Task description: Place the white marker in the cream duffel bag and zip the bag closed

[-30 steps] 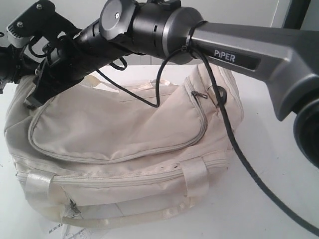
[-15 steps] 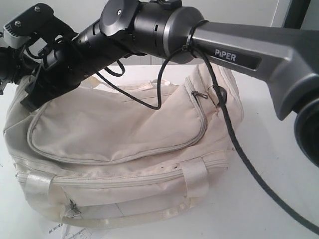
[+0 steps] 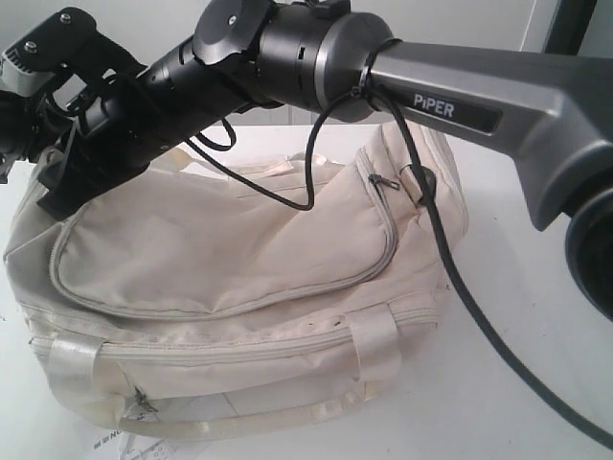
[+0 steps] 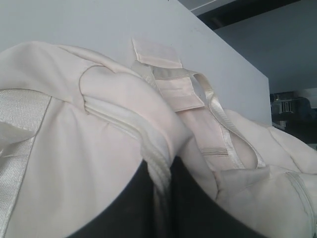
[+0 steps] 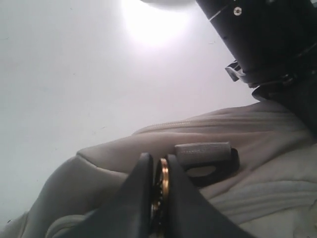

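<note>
With the marker out of sight, the right gripper (image 5: 158, 163) clamped on the zip pull (image 5: 163, 184) and the left gripper (image 4: 158, 168) pinching fabric of the bag (image 3: 239, 326), zipping apparently next requires drawing the pull along the flap (image 3: 220, 240).

Bright, even light; right wrist view glares, foreground perhaps blurred.

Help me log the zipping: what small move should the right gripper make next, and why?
The right gripper is shut on a gold zip pull at the cream duffel bag's end; the left gripper pinches a seam, bracing it. So probably draw the pull a short way along the zip track.
</note>
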Available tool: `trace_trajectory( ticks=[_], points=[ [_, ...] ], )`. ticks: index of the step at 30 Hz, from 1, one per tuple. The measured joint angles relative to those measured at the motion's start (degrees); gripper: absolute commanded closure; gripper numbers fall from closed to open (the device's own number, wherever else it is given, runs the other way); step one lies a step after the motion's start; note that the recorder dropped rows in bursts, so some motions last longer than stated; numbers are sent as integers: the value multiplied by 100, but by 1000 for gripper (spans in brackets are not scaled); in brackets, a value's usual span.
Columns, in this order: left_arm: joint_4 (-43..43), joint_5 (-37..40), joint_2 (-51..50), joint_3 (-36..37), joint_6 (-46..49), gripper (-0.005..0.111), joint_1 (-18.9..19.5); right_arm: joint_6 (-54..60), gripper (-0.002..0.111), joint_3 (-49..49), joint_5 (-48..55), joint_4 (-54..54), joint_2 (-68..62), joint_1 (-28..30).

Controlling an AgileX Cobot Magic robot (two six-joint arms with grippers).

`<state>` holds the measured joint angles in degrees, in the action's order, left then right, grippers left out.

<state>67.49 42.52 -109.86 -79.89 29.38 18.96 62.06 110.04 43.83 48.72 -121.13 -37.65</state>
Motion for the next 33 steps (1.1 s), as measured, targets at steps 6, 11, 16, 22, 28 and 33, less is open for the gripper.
trace_trajectory(
  ticks=[6,11,16,22,28,33],
  points=[
    [-22,48,0,0,0,107,-12,199,108,0,176,113,0,29],
    [-22,56,0,0,0,107,-21,475,108,0,244,171,0,55],
    [-9,-85,0,0,-25,101,13,599,108,0,-164,180,13,44],
    [22,-108,0,0,13,42,250,902,108,0,-499,180,26,-2],
    [173,-134,0,0,177,14,454,949,108,0,-346,150,58,-24],
    [-12,25,175,0,339,16,454,949,108,0,-318,-36,58,-36]
  ],
)
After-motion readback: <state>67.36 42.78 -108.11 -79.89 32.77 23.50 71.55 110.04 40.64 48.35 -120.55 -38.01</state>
